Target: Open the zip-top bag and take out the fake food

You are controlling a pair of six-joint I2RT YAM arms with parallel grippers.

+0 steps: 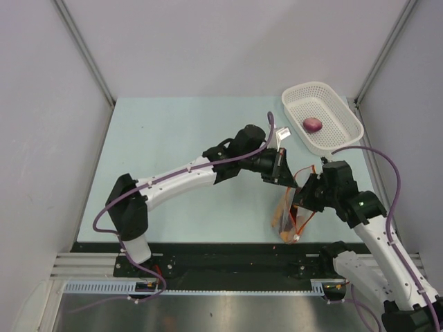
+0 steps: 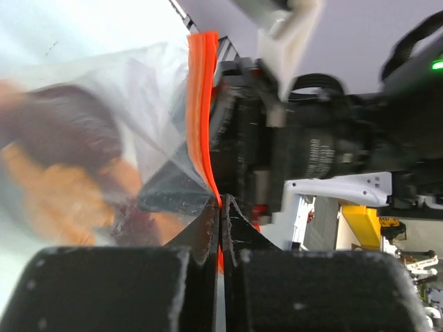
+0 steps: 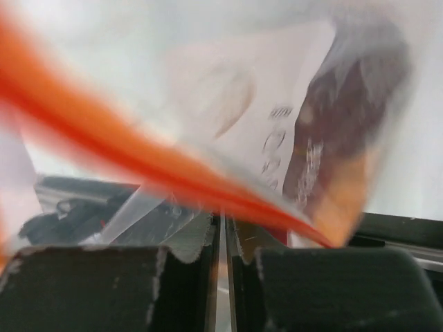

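Our left gripper (image 2: 220, 207) clamps zip-top bag (image 2: 138, 97) by orange strip; right gripper (image 3: 223, 232) is shut, empty, at bag's mouth. Bag by table (image 1: 173, 138) near edge; bare surface leftward.

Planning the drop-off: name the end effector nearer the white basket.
Left. The left end effector sits short and left of the white basket; the right end effector is farther off, toward the bases.

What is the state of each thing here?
Clear plastic zip-top bag: held by the left claw, mouth apparently open.
Left claw: shut on the bag's red-orange zip strip.
Right claw: shut, empty, at the bag's mouth.
Orange and maroon toy food pieces: inside bag.
Purple-pink toy bulb: in white perforated basket.
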